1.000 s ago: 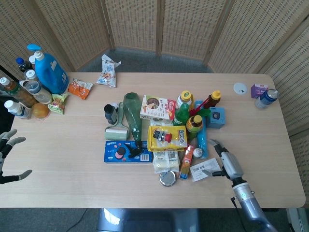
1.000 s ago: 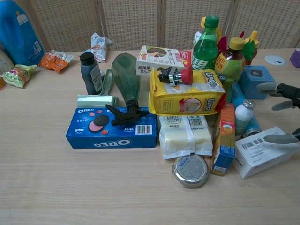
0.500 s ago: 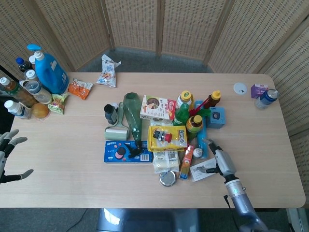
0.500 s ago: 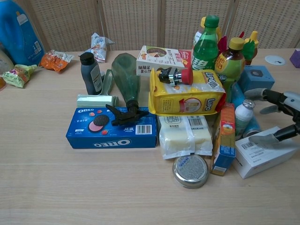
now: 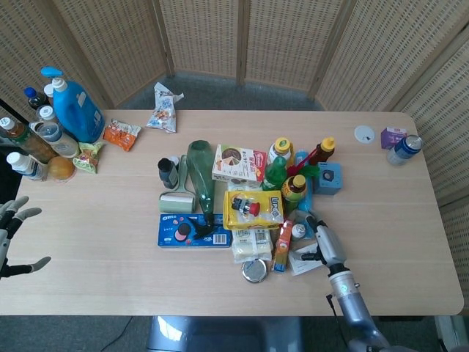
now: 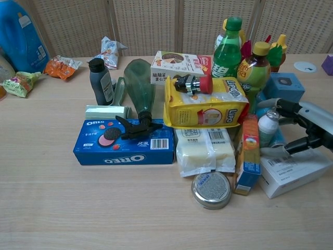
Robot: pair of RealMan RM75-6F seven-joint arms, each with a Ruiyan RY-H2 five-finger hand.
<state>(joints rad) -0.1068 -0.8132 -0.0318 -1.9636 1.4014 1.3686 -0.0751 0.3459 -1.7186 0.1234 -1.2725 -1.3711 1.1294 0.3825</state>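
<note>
My right hand [image 5: 323,246] [image 6: 306,128] lies at the right side of a pile of groceries, over a white barcode box [image 5: 304,260] [image 6: 294,173]. Its fingers are apart. One finger reaches over the cap of a small white bottle [image 5: 298,232] [image 6: 266,127], and the thumb lies low beside the bottle's base. I cannot tell whether they touch the bottle. A narrow orange box [image 6: 247,159] stands just left of the bottle. My left hand [image 5: 10,236] hovers at the table's left edge with its fingers spread, holding nothing.
The pile holds an Oreo box [image 6: 125,141], a yellow bag [image 6: 205,103], a round tin [image 6: 210,190], a green bottle [image 6: 227,47] and a blue box [image 6: 283,86]. A blue detergent bottle [image 5: 77,110] and several bottles stand far left. A can [image 5: 404,149] stands far right.
My right hand has moved left over the white box, up to the small white bottle. The yellow bag and orange box have shifted slightly left. The left hand has stayed put.
</note>
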